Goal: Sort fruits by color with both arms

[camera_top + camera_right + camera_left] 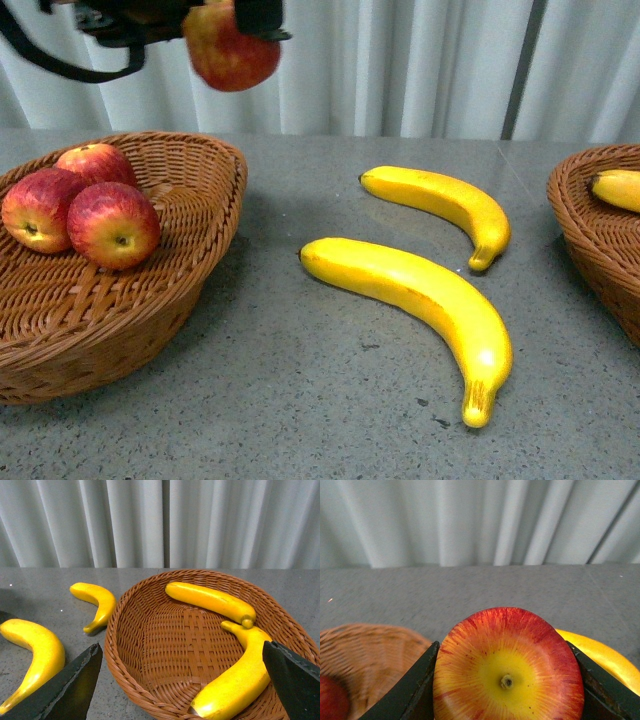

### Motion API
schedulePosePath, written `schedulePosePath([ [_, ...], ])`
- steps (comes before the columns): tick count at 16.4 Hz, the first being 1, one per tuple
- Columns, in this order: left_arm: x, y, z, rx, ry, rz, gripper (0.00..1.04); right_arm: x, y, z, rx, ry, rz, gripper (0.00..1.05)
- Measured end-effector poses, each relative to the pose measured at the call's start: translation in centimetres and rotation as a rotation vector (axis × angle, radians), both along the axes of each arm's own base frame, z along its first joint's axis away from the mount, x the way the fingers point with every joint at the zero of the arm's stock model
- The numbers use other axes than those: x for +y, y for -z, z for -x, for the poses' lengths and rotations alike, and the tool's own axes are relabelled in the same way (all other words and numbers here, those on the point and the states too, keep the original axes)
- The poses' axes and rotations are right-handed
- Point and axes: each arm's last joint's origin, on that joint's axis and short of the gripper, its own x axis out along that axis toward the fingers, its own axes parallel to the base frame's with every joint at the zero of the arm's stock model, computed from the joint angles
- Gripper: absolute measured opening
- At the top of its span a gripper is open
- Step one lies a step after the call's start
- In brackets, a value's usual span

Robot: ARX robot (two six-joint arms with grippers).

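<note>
My left gripper (225, 25) is shut on a red apple (231, 47), held high above the right rim of the left wicker basket (195, 270); the left wrist view shows the apple (507, 675) clamped between both black fingers (412, 690). Three red apples (112, 224) lie in that basket. Two yellow bananas lie on the grey table, one far (445, 205) and one near (420, 300). My right gripper (182, 690) is open and empty over the right wicker basket (150, 645), which holds two bananas (210, 600).
The right basket's edge (590, 230) with a banana tip (618, 188) shows at the right of the front view. White curtains (420, 60) hang behind the table. The two loose bananas also show in the right wrist view (37, 652).
</note>
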Motion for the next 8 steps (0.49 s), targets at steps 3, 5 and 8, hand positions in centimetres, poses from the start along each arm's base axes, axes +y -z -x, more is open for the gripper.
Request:
schedulePosePath([
  [3, 2.1, 1.1, 4.9, 0.038, -0.104, 0.028, 0.63, 0.0, 0.0, 0.0, 0.000, 0.000, 0.000, 0.98],
  [5, 2.9, 1.6, 7.9, 0.038, -0.133, 0.013, 0.63, 0.0, 0.0, 0.0, 0.000, 0.000, 0.000, 0.98],
  [8, 5.0, 5.1, 8.5, 0.110, -0.239, -0.070, 0.63, 0.0, 0.0, 0.0, 0.000, 0.000, 0.000, 0.98],
])
